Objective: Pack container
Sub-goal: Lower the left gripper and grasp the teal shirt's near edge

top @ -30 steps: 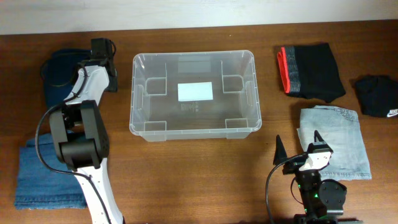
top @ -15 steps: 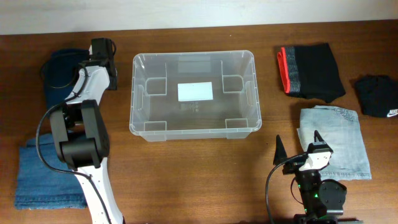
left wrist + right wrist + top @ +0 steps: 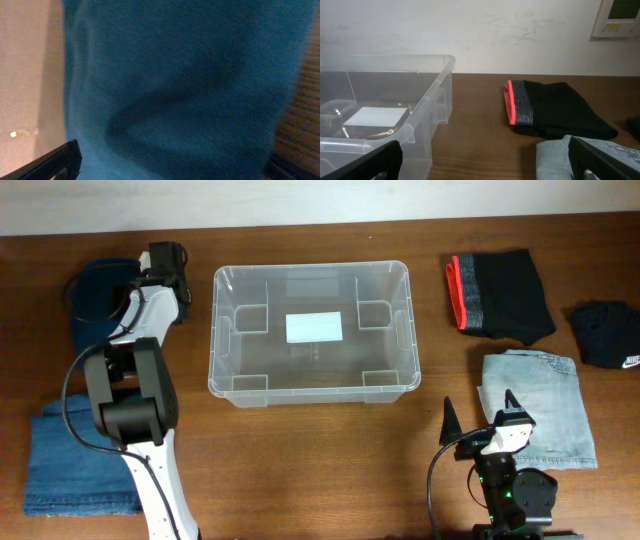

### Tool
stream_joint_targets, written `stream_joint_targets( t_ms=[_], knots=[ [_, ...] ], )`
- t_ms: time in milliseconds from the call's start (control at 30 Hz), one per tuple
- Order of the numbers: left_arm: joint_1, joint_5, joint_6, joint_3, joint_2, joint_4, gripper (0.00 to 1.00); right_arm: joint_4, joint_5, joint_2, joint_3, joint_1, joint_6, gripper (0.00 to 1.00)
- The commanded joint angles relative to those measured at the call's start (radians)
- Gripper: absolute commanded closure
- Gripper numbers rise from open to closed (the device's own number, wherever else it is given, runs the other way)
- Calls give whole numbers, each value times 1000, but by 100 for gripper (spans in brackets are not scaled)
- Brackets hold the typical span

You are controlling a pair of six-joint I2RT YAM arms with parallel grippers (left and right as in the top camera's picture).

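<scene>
Container [image 3: 215,330] sits mid-bench [image 3: 330,470], open-topped, with nothing in it but the white label [image 3: 313,328] on its base.

Overhead: folded clothes lie either side, I'd guess so each arm feeds from its own side. Navy garment [image 3: 95,295] and blue jeans [image 3: 70,465] are on the left. A black piece with red band [image 3: 505,295], pale denim [image 3: 545,410] and a small black item [image 3: 608,335] are on the right. Left arm [image 3: 140,390] is stretched out to the navy garment. Its wrist covers the tips, so I can't read contact here. Right pincer [image 3: 480,412] is parked at the near edge, well apart from the container, fingers spread.

Left wrist: left pincer [image 3: 170,170] jaws are apart, with only the finger ends showing at the bottom corners. Blurred blue cloth fills the frame; I can't tell if it's touching. Looks like a first grasp being lined up.

Right wrist: fingers wide, nothing held. The container is cut off at the left edge, and the pale denim barely shows at the bottom.
</scene>
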Motion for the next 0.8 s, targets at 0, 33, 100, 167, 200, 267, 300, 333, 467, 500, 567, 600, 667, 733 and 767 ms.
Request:
stream_joint_targets(
  t_ms=[0,33,100,167,200,267,300,333,467,500,567,600,667,733,767],
  knots=[
    [5,-87,-13,-14,98,-4,1,-5,-6,-9,-5,-6,-3,1],
    [5,-108,-13,-14,103,-2,1,-5,-6,-9,-5,-6,-3,1],
    [11,-110,-13,-14,116,-3,1,-5,-6,-9,-5,-6,-3,1],
    [17,-93,-19,-15,124,-6,1,-5,-6,-9,-5,-6,-3,1],
    [19,-97,-35,-15,124,-9,1,-5,-6,-9,-5,-6,-3,1],
    [26,-96,-68,-15,126,-10,1,-5,-6,-9,-5,-6,-3,1],
    [30,-95,-76,-15,126,-10,1,-5,-6,-9,-5,-6,-3,1],
    [34,-95,-93,-15,126,-10,1,-5,-6,-9,-5,-6,-3,1],
    [54,5,-95,-15,126,-21,1,-5,-6,-9,-5,-6,-3,1],
    [60,37,-95,-15,126,-25,1,-5,-6,-9,-5,-6,-3,1],
    [73,106,-96,-15,126,-32,1,-5,-6,-9,-5,-6,-3,1],
    [78,119,-96,-15,126,-32,1,-5,-6,-9,-5,-6,-3,2],
    [82,122,-96,-15,126,-32,1,-5,-6,-9,-5,-6,-3,1],
    [88,122,-95,-15,126,-32,1,-5,-6,-9,-5,-6,-3,1],
    [91,122,-95,-15,126,-32,1,-5,-6,-9,-5,-6,-3,1]
  ],
)
